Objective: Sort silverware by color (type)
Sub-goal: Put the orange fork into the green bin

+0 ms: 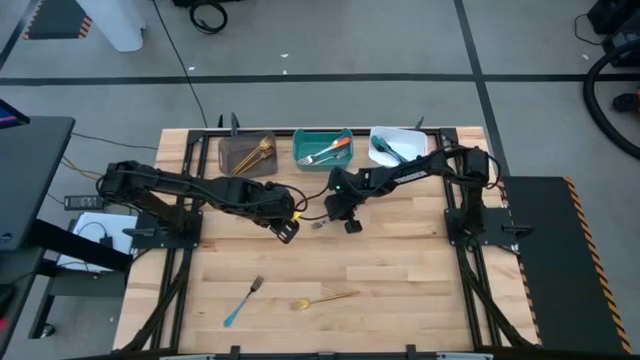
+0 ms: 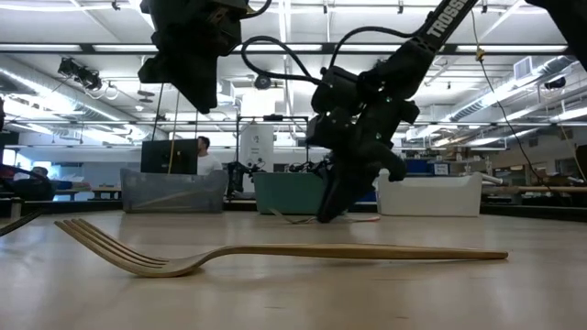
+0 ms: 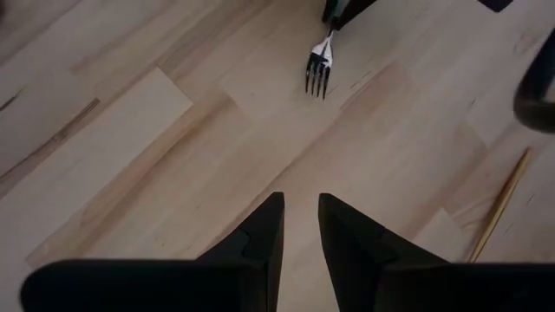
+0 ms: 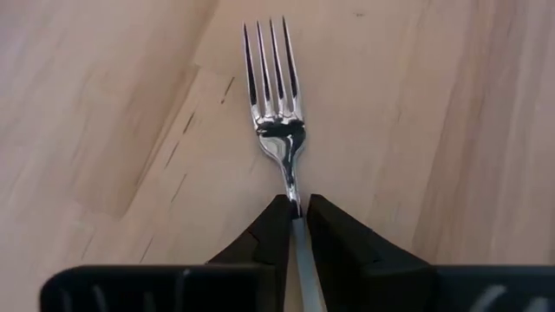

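Wooden table (image 1: 400,270) with bins, teal-handled fork (image 1: 243,301), gold fork (image 1: 325,298).

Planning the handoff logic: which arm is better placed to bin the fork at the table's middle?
Right. Its gripper is closing on the fork; the left gripper holds nothing.

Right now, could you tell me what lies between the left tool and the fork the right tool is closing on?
Only bare wood: in the left wrist view, nothing lies between the left tool and the fork.
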Robot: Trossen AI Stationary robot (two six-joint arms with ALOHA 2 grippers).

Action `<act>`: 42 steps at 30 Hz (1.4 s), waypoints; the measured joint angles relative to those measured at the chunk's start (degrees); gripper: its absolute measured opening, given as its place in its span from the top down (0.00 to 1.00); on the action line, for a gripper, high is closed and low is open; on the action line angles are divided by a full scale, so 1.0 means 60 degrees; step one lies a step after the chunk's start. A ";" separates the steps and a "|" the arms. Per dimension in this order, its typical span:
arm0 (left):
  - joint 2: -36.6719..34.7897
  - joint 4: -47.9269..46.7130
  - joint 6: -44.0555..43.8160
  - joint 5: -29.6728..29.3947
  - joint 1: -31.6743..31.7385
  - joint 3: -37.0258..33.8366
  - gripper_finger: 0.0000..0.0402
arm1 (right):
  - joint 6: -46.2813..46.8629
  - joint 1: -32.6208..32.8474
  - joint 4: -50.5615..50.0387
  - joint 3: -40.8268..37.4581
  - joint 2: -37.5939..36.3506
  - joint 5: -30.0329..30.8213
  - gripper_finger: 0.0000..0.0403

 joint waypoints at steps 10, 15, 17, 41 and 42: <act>0.0000 0.0000 -0.0073 -0.0021 0.0001 0.0000 0.80 | 0.1401 -0.0129 -0.0025 -0.0009 -0.0138 0.0103 0.97; 0.0000 -0.0007 -0.0404 -0.0021 0.0211 0.0004 0.80 | 0.1697 -0.0301 -0.0629 -0.0042 -0.0777 0.0140 0.98; 0.0000 -0.0018 -0.0538 -0.0059 0.0386 0.0004 0.80 | 0.1690 -0.0426 -0.0803 0.0152 -0.1274 0.0304 0.98; -0.0004 0.3105 0.2903 0.0249 0.3260 0.0005 0.80 | 0.2178 -0.3804 0.0896 0.2371 -0.0409 -0.0438 0.91; -0.0004 0.3110 0.3036 0.0309 0.3251 0.0007 0.80 | 0.2176 -0.3782 0.0849 0.2370 -0.0315 -0.0419 0.90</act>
